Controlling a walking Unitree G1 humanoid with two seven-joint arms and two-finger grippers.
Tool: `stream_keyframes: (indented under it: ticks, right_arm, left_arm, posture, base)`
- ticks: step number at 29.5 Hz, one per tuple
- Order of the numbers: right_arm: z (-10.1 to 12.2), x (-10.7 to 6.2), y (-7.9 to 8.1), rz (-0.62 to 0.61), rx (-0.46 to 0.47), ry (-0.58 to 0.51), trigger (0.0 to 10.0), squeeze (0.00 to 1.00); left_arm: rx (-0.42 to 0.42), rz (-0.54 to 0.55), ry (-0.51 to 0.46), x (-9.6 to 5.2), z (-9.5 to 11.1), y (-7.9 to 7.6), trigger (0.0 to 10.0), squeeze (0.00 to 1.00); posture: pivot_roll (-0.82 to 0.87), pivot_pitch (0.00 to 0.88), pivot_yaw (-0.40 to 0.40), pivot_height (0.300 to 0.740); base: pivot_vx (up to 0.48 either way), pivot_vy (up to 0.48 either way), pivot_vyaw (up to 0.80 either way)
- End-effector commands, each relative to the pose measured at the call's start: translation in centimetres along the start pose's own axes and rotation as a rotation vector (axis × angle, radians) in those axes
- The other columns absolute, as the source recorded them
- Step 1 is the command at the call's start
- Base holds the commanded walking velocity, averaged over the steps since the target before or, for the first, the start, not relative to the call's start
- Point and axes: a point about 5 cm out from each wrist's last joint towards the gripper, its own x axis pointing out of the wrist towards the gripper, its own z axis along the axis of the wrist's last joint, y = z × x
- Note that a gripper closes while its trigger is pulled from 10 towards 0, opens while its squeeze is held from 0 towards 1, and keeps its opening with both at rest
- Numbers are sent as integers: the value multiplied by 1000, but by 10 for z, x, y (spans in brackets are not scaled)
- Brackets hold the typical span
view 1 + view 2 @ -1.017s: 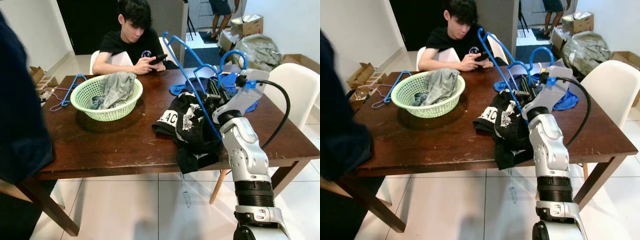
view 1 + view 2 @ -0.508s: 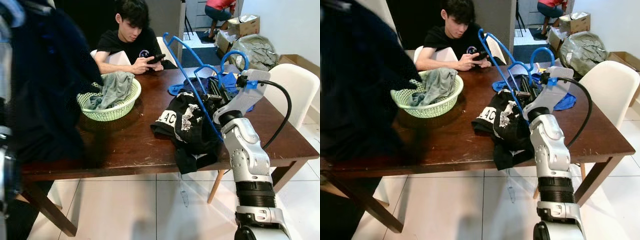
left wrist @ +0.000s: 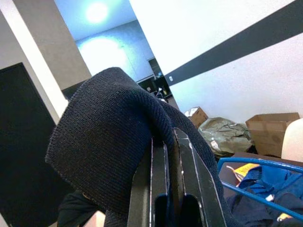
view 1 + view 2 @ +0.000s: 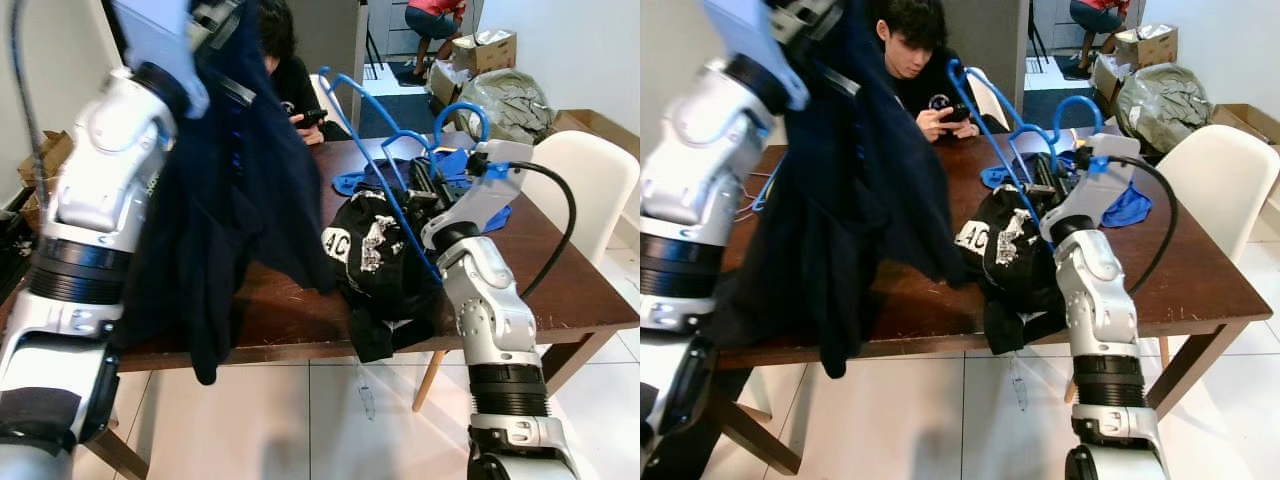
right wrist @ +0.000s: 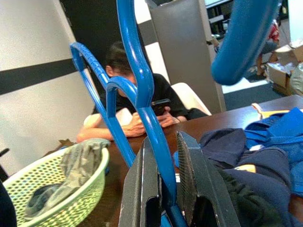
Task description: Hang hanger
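Left gripper [image 3: 171, 137] raised high, pinching dark garment [image 4: 235, 200]. Right gripper [image 5: 163, 156] over the table [image 4: 560, 270], clamped on blue hanger [image 4: 385, 165] beside black printed shirt [image 4: 385, 260]. Green basket [image 5: 61, 189] and seated person [image 4: 925, 60] beyond.

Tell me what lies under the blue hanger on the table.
Under the blue hanger, gripped by the right gripper, lies a black printed garment draping over the table edge, with blue clothes behind. The tabletop beneath the garment is covered.

White letters "AC" partly readable on the black garment [image 4: 375, 262], rest hidden in folds
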Motion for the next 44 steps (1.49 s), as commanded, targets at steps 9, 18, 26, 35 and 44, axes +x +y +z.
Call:
stream_keyframes:
  ticks: [9, 18, 26, 35, 44]
  right_arm:
    - [-1, -2, 1, 2, 2, 6, 10000, 0]
    - [1, -4, -1, -2, -7, 7, 10000, 0]
    - [1, -5, -2, -4, -7, 8, 10000, 0]
    - [2, -6, -2, -4, -8, 9, 10000, 0]
    - [2, -6, -1, -1, -5, 11, 10000, 0]
  left_arm:
    - [43, 31, -10, -4, 7, 12, 0, 0]
    - [142, 92, 25, -13, 6, 23, 0, 0]
    - [161, 110, 32, -13, 6, 30, 6784, 0]
    - [153, 93, 21, -11, 7, 24, 10000, 0]
    - [145, 84, 10, -11, 10, 21, 10000, 0]
  posture:
    - [30, 7, 29, 740]
    - [13, 5, 24, 740]
    - [10, 7, 22, 740]
    - [8, 12, 19, 740]
    - [10, 15, 18, 740]
  base:
    - [0, 0, 0]
    - [0, 0, 0]
    - [0, 0, 0]
    - [0, 0, 0]
    - [0, 0, 0]
